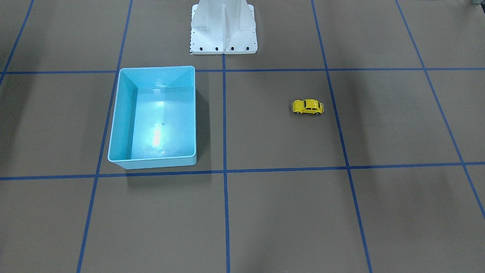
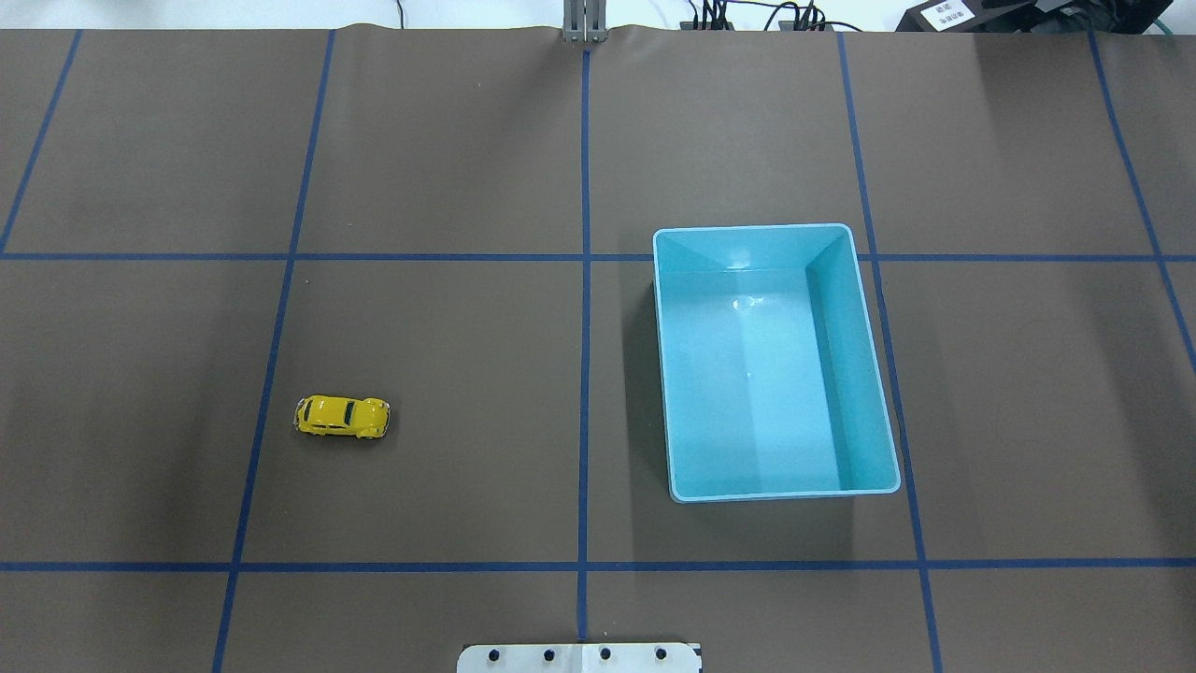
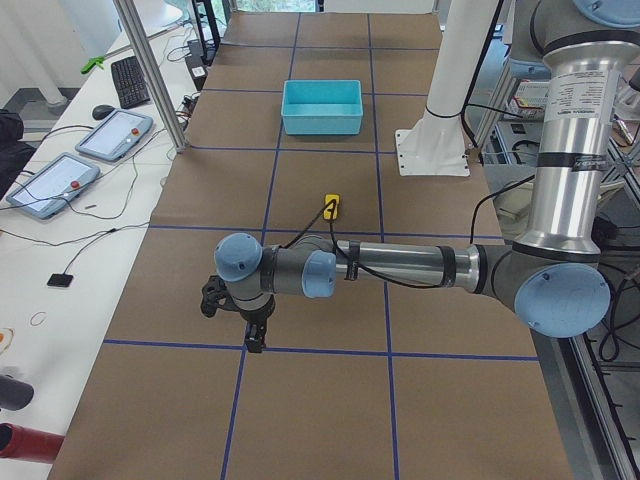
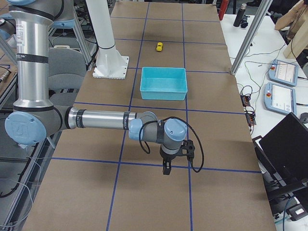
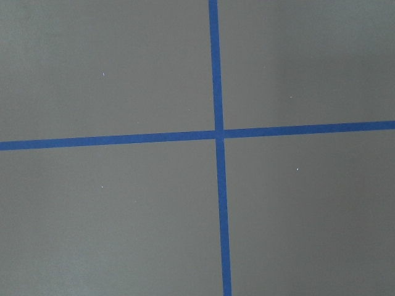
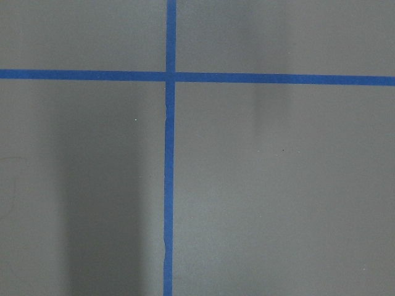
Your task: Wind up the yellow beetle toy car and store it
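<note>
Beetle toy car (image 2: pixel 342 417) on wheels on table (image 2: pixel 448 327), well apart from blue bin (image 2: pixel 752 227). Left gripper (image 3: pixel 256 344), right gripper (image 4: pixel 166 171) above table; finger state impossible to tell.

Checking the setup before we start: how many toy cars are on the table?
1. The yellow beetle toy car stands on the table on the robot's left side, apart from the light-blue bin, whose inside shows nothing. No spot seems hidden.
</note>
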